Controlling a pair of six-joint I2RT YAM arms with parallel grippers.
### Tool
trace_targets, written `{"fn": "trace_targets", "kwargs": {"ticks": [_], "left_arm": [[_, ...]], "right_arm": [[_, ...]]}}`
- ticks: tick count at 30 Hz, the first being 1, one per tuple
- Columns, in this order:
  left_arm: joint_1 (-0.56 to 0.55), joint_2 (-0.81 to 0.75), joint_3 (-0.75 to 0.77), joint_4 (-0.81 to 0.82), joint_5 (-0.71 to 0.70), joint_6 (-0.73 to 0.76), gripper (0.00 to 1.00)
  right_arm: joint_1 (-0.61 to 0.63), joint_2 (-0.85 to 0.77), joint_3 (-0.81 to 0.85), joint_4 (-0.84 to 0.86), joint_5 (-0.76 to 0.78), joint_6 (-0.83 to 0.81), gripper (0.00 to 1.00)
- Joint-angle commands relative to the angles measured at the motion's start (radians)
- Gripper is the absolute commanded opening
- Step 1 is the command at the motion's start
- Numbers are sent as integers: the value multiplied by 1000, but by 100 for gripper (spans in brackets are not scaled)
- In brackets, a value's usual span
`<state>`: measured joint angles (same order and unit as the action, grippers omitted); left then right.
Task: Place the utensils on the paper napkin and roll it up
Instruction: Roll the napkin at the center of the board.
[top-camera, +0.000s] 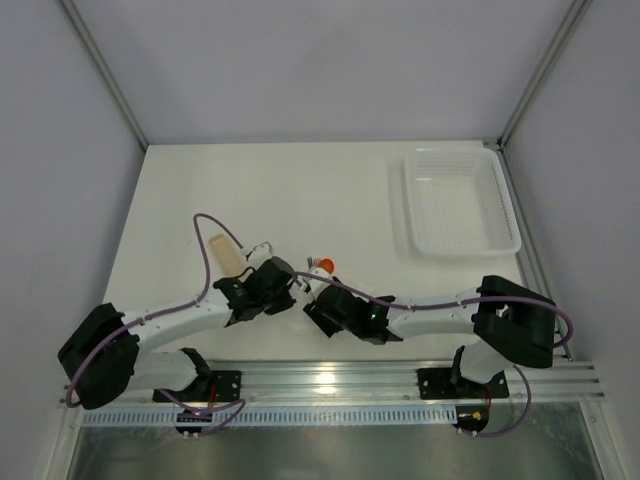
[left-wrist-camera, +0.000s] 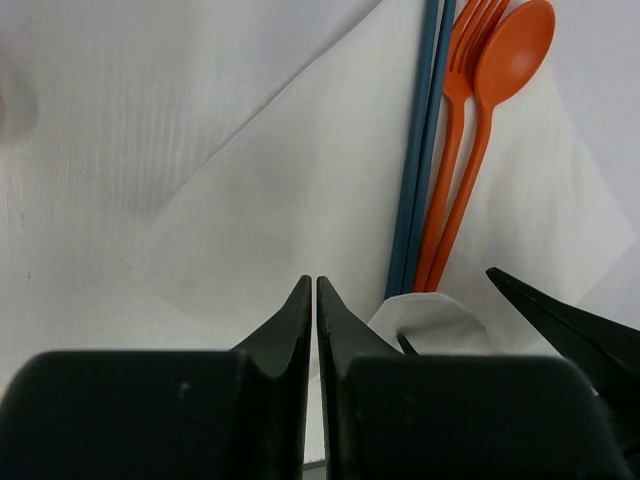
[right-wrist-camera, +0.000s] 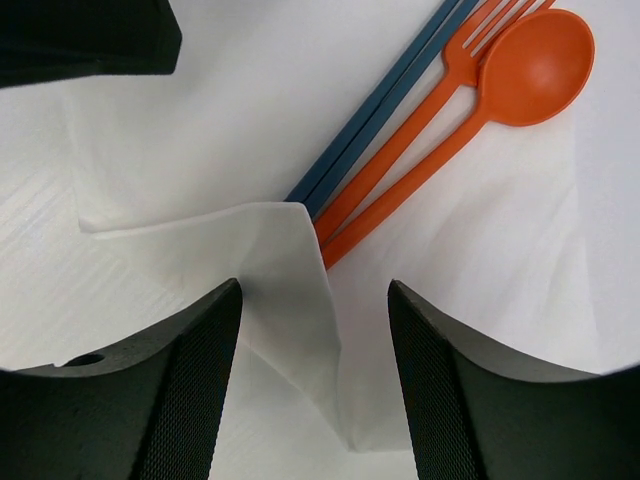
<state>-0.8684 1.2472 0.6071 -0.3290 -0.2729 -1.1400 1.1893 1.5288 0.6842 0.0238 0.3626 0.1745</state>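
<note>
An orange spoon (right-wrist-camera: 525, 75), an orange fork (right-wrist-camera: 455, 70) and a pair of blue chopsticks (right-wrist-camera: 385, 110) lie side by side on the white paper napkin (right-wrist-camera: 500, 240). One napkin corner (right-wrist-camera: 280, 270) is folded up over the handle ends. My right gripper (right-wrist-camera: 315, 290) stands open, its fingers on either side of that fold, touching nothing. My left gripper (left-wrist-camera: 314, 285) is shut just left of the handles, over the napkin (left-wrist-camera: 300, 180), with nothing seen in it. From above, both grippers (top-camera: 285, 285) (top-camera: 312, 295) meet at the table's middle, with only the orange and blue tips (top-camera: 322, 265) showing.
A white mesh basket (top-camera: 460, 200) stands at the back right. A pale tan flat piece (top-camera: 226, 252) lies just left of the left wrist. Purple cables run along both arms. Grey walls close in the table.
</note>
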Motion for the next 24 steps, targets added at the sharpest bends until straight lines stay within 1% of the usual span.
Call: {"fn": "trace_targets", "kwargs": {"ticks": [1,6,9,11,12,14,19,24], "left_arm": [[0,-84,-41,-10,7,16,4],[8,-224,-119,77,67,8,4],[9,-267,-145,68,66,-7,5],[11,-276,-176,88,96,-30,5],[11,-275,-190,114,125,-39,5],[8,-258,-220,177,138,-56,4],[-24,-175,-190,231,113,-46,2],[-27,-112,-170,280,123,-35,2]], "right_arm": [[-39,-15,-18,16,18,112,65],[-51,-21,-26,21,13,118,65],[-57,-27,-34,31,1,123,65],[-62,-29,-37,34,-4,123,65],[-62,-29,-37,34,-2,123,65],[-63,-27,-34,34,-7,122,65],[-63,-24,-35,36,-11,123,65],[-63,-22,-31,34,-13,118,65]]}}
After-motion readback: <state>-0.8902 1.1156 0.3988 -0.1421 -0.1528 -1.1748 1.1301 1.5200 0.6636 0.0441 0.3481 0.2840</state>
